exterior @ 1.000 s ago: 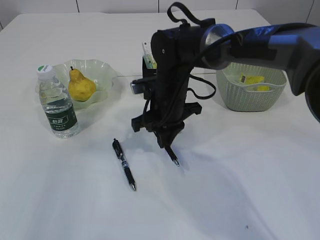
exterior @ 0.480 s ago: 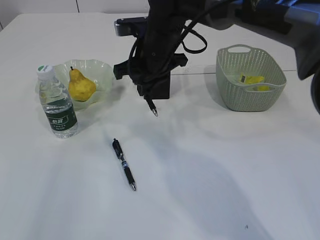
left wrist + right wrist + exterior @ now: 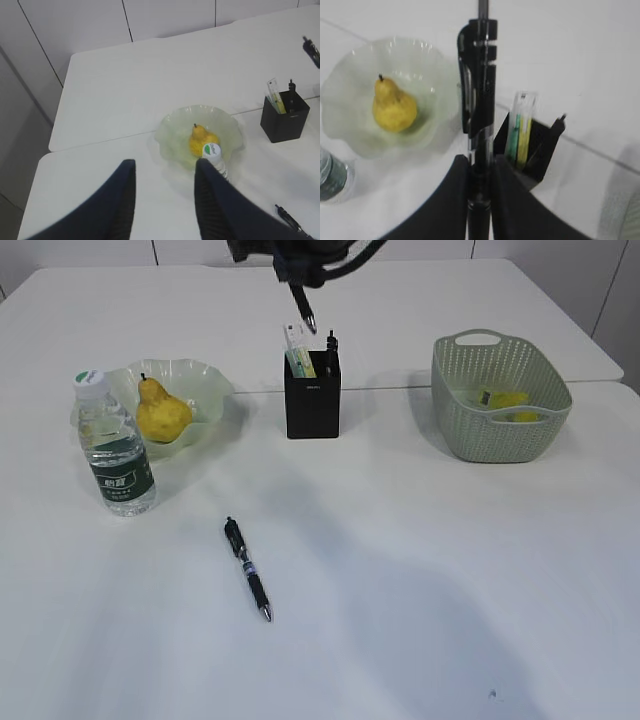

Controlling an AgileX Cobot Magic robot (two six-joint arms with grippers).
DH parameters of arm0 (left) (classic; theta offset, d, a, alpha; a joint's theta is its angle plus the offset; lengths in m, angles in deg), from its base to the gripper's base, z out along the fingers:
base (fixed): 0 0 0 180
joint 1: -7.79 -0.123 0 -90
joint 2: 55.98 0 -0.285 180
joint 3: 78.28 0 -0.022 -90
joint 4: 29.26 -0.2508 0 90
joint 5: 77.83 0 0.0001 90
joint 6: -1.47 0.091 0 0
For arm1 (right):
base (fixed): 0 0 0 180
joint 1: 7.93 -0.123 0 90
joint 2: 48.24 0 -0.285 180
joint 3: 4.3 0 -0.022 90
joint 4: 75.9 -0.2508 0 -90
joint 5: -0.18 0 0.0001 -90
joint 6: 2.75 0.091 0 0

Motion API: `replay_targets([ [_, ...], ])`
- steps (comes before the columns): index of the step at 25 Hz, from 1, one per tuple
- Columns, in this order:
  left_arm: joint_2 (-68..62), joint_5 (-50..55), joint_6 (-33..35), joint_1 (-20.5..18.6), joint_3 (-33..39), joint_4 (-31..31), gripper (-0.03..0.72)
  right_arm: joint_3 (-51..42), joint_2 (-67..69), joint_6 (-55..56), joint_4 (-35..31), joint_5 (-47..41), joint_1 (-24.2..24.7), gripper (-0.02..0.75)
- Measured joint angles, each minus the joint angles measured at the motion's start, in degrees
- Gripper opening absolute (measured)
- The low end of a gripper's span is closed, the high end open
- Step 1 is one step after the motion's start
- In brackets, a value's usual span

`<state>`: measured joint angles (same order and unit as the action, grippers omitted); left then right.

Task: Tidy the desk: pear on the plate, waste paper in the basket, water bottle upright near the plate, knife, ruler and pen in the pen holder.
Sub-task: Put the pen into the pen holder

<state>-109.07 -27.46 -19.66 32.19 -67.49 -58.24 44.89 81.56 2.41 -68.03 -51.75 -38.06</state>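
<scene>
Clearly the desk is nearly tidy. Right jaws clench a pen high over the holder; dropped off-centre it could clip the rim and tip out. Left jaws hang released. Another pen lies loose.

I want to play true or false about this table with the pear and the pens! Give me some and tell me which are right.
1. The yellow pear sits on the pale green wavy plate. True.
2. The clear water bottle is lying on its side. False: it stands upright by the plate.
3. The right gripper is clamped on a black pen. True.
4. No pen is on the white desk. False: a second black pen lies there.
5. The grey-green woven basket is empty. False: yellow paper scraps are inside.
</scene>
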Motion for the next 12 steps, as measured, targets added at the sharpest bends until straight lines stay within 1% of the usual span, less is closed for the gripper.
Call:
replay_targets([
  [5, 0.0, -0.7, 0.0, 0.0, 0.0, -0.2, 0.274, -0.8, -1.1, -0.1, 5.2, 9.4, 0.1, 0.090],
  [8, 0.0, -0.9, 0.0, 0.0, 0.0, -0.5, 0.274, -4.7, -1.1, -0.1, 6.2, 16.4, 0.8, 0.090],
  [12, 0.0, -1.1, 0.0, 0.0, 0.0, -0.8, 0.274, -12.8, -1.3, 0.2, 7.3, 26.5, 2.1, 0.090],
])
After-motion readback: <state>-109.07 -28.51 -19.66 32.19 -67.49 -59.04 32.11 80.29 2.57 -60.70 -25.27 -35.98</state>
